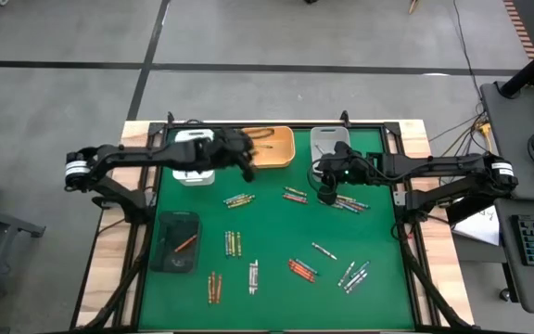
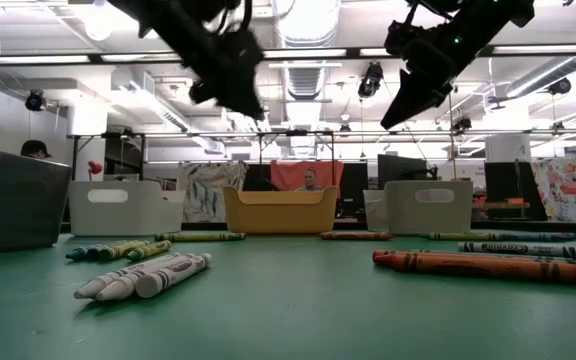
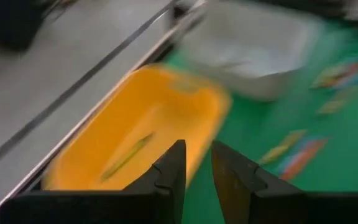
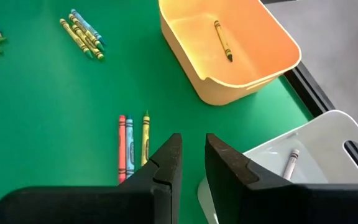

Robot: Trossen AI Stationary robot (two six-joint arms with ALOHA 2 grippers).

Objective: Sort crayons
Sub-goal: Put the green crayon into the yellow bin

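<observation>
Currently: both hands empty, crayons scattered across your desk.

Your left hand (image 1: 246, 165) hangs over the yellow tray (image 1: 276, 153) at 12 o'clock, fingers a narrow gap apart, nothing between them; one yellow crayon (image 3: 127, 155) lies in that tray. Your right hand (image 1: 327, 193) hovers by the white tray (image 1: 327, 139), likewise slightly parted and empty. Crayons lie loose in small clusters on the green desk (image 1: 276, 288). Nearest cluster (image 1: 295, 195) sits just beside the right hand, toward 9 o'clock, its long axes running roughly 10-to-4. Right arm is nearer; I judge you'd turn the wrist across that axis before descending.
</observation>
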